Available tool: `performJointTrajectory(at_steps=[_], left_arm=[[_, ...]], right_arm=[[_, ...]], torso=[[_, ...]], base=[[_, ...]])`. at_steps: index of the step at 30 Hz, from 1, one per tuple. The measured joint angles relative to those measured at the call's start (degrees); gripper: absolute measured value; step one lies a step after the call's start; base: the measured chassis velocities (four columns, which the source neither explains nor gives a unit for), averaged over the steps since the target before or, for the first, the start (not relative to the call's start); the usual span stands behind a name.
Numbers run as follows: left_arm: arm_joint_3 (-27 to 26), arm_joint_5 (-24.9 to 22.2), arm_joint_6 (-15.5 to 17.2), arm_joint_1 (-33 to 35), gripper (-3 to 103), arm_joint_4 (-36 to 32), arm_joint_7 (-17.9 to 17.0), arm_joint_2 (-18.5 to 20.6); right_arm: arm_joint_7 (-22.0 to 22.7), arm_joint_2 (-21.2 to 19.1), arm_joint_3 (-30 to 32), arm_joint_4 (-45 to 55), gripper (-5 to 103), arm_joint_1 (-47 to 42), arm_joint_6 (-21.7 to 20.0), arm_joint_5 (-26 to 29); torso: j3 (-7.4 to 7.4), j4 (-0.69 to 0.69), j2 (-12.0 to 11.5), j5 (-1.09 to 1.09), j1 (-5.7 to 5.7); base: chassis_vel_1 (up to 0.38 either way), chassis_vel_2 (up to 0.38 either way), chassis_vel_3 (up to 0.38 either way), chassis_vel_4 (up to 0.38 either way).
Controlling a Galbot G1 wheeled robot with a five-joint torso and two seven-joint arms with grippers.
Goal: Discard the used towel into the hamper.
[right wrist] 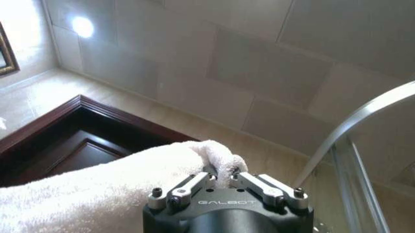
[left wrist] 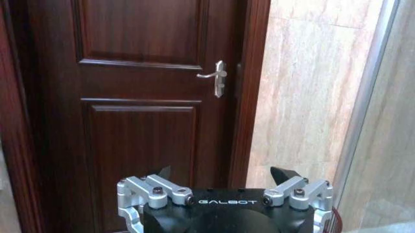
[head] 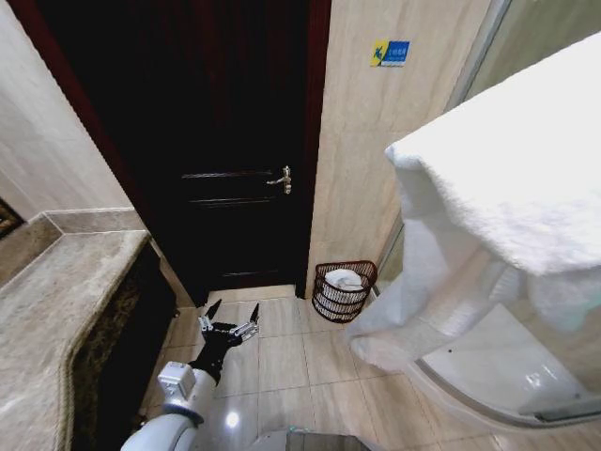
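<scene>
While the hamper [head: 343, 291] waits by the door [head: 211, 141], the towel [head: 488, 225] is held aloft, pinched in the right gripper [right wrist: 224, 178]; the left gripper [head: 233, 319] is spread empty, the drop undone

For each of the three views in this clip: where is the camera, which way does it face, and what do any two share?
Head view: looks down at floor, hamper, door; left gripper low, towel close on the right.
Left wrist view: behind the open left gripper, facing the door and handle.
Right wrist view: behind the right gripper, tilted up at the ceiling; jaws pinch the towel.
Shared: door, towel.
</scene>
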Motion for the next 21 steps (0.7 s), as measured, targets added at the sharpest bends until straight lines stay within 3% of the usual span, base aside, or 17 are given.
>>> performJointTrajectory(at_steps=[21], left_arm=[[0.0,0.0,0.0,0.0,100,0.0,0.0,0.0]], right_arm=[[-0.5,1.2,-1.2,-0.9,7,1.3,3.0,1.8]], torso=[[0.0,0.03,0.0,0.0,0.01]], base=[[0.051,0.06,0.059,0.053]])
